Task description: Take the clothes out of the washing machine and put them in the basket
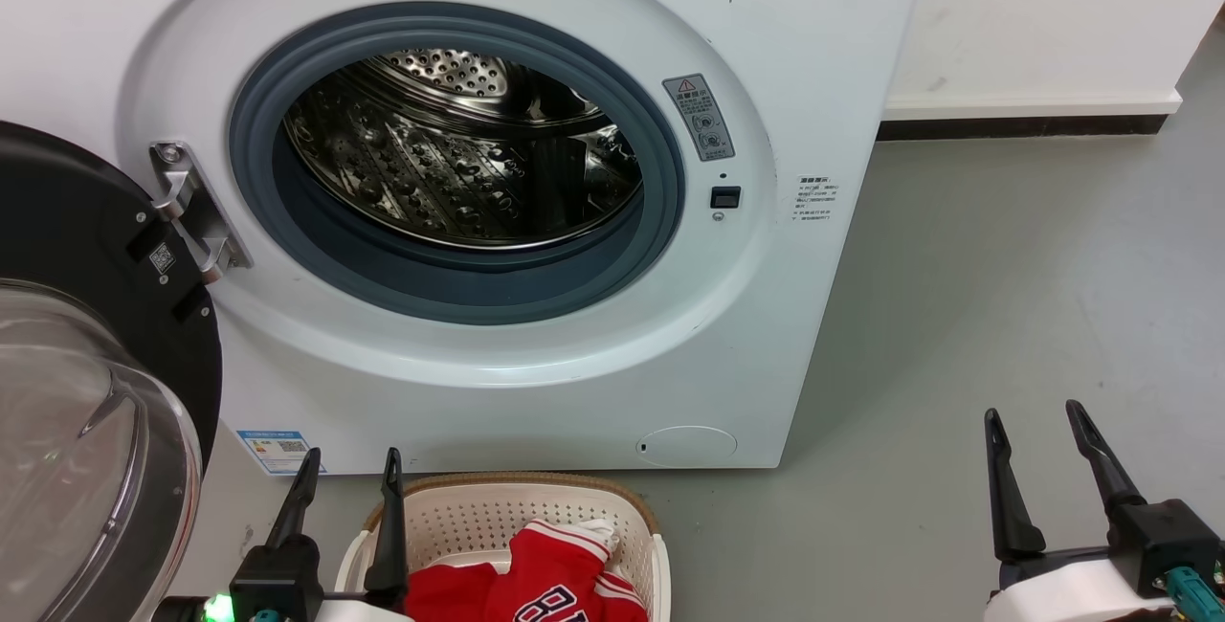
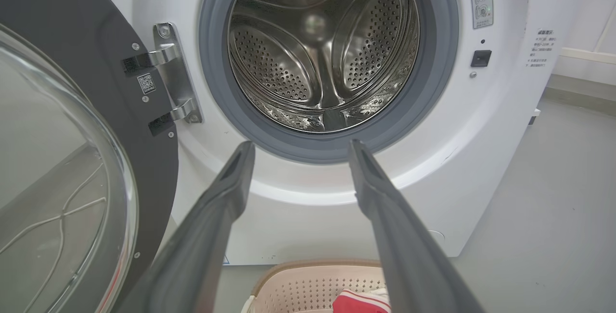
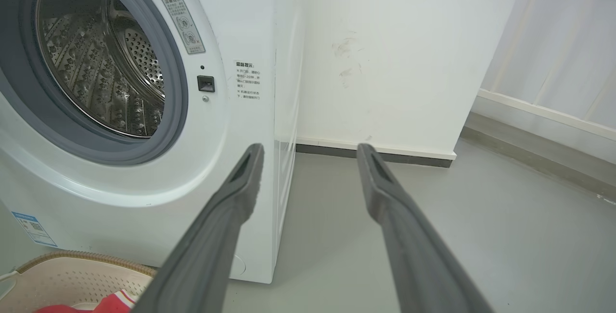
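Down in the basket: the clothes (image 1: 531, 569) lie heaped, a jersey (image 1: 560, 560) with white-striped trim and dark lettering on top, and plain red cloth beside it on our left.
Basket (image 1: 524, 481): cream, perforated and brown-rimmed, it stands on the grey floor (image 1: 1005, 297) just before the washing machine (image 1: 794, 57), below the porthole.
Clothes and left gripper (image 1: 351, 457): the red heap sits just to the right of our left gripper. In the head view its right finger crosses the basket's left rim, and we cannot tell whether it touches.
Clothes and right gripper (image 1: 1032, 411): well apart, with bare floor between them.
Which way the jersey points: its striped end faces the washing machine. The picture's lower edge cuts off the rest, so we cannot tell its long axis.
Left gripper: fingers spread, nothing between them, pointing at the porthole.
Right gripper: fingers spread and empty, aimed past the machine's right corner toward the white wall (image 3: 394, 53).
Drum (image 1: 459, 153): bare perforated steel, with no cloth inside that we can see.
Door (image 1: 86, 364): swung wide on its hinge at our left, its glass bowl facing outward.
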Robot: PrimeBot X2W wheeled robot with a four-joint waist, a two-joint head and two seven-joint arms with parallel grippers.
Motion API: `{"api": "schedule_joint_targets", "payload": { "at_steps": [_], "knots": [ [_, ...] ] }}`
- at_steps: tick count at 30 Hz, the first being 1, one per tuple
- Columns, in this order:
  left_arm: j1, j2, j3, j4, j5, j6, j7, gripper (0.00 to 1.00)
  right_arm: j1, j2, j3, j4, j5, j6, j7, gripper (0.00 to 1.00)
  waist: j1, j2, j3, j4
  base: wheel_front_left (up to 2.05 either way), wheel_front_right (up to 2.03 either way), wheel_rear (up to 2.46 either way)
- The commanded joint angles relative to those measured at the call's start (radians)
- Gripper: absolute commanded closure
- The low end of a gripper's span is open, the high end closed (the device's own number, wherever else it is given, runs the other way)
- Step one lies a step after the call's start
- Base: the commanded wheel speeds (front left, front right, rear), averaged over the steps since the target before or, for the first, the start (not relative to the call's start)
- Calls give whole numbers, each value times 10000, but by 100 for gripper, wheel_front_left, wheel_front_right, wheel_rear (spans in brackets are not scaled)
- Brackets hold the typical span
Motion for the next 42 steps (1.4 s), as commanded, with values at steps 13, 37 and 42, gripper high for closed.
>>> {"api": "schedule_joint_targets", "payload": {
  "at_steps": [13, 37, 42],
  "knots": [
    [-70, -51, 76, 153, 33, -105, -26, 0, -102, -3, 60, -45, -76, -7, -20, 0, 0, -1, 29, -32, 0, 0, 0],
    [-458, -134, 328, 784, -3867, -344, 979, 100, -373, 21, 3, 660, 4036, 0, 970, 100, 2, -1, 41, 22, 0, 0, 0],
    [-582, -137, 383, 827, -4756, -402, 1183, 100, -466, 18, -5, 719, 4979, 0, 1170, 100, 2, -1, 43, 36, 0, 0, 0]
  ]
}}
